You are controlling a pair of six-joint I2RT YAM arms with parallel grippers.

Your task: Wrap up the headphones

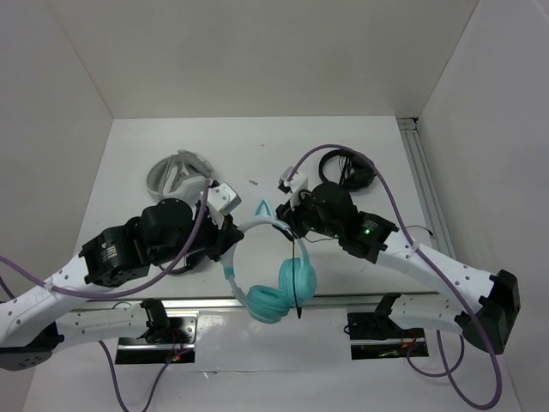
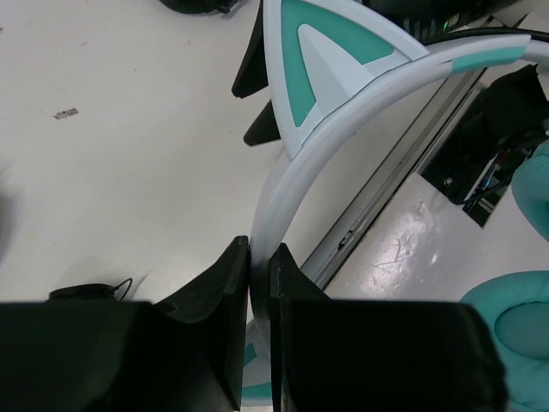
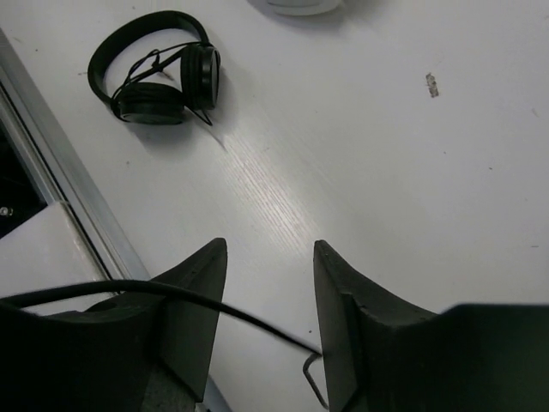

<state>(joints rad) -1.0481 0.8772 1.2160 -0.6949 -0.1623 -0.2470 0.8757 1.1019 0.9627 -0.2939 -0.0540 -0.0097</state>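
**Inspector:** Go left to right, every position referred to the headphones (image 1: 268, 305).

**Assessor:** Up and left of them, well apart, the grey-white folded headphones (image 1: 176, 172) lie on the table (image 1: 257, 142). They are no part of this job. Next is the left gripper (image 2: 260, 251). Its jaws are clamped tight on the headband (image 2: 287, 184), on the left limb below the cat ear (image 2: 330, 51).

**Inspector:** Purpose of that hold?

**Assessor:** An anchor, in my judgement. It carries the set high above the table with the earcups (image 1: 296, 276) hanging lowest. That should stop the frame swinging while the cable (image 3: 249, 316) is worked.

**Inspector:** And to the right?

**Assessor:** The right gripper (image 3: 268, 253) sits just beside the headband's right end. Its jaws stand partly apart and grip nothing. The cable crosses the gap between them, slack. I cannot tell whether it bears on either finger.

**Inspector:** Condition of the cable?

**Assessor:** From overhead it hangs straight down past the earcups, with no turns taken round anything. I judge the wrapping not yet begun. The next move needs the cable pinched firmly, because a cable this thin can slip from half-open jaws.

**Inspector:** Far right?

**Assessor:** The black headphones (image 3: 159, 77) lie up and right of the set, well apart. Their own lead is bundled between their cups.
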